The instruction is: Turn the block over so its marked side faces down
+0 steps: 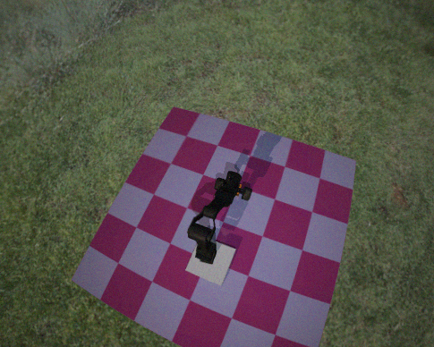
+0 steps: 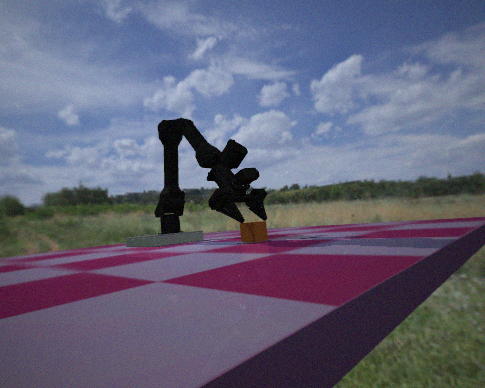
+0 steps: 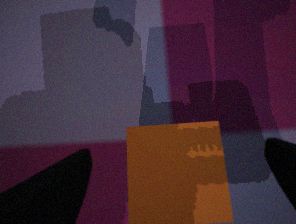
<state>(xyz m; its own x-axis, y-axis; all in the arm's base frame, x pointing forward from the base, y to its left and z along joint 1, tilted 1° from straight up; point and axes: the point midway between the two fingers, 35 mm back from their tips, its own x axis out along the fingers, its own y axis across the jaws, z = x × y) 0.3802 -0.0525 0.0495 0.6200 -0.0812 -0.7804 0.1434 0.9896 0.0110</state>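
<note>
Block, orange, box-shaped (image 1: 240, 187) (image 2: 253, 232) (image 3: 165, 172), on the chequered magenta-and-lilac tabletop (image 1: 288, 223) (image 2: 294, 277) (image 3: 107, 170), right of the arm's base. Black two-fingered pincer (image 1: 233, 190) (image 2: 254, 220) (image 3: 176, 151) wide open above, empty. Looks rigid, probably light. I'd grip opposite side faces, low; edge holds might slip.

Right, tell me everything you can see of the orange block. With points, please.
The orange block (image 1: 240, 187) (image 2: 253, 232) (image 3: 170, 172) is a plain, straight-edged cube or near-cube, its material unclear. It sits flat on the checkered table (image 1: 287, 223) (image 2: 284, 275) (image 3: 105, 170), partly shadowed. The open gripper (image 2: 255, 220) (image 3: 176, 151) is just above, not holding it. No marking shows on its visible faces.
</note>
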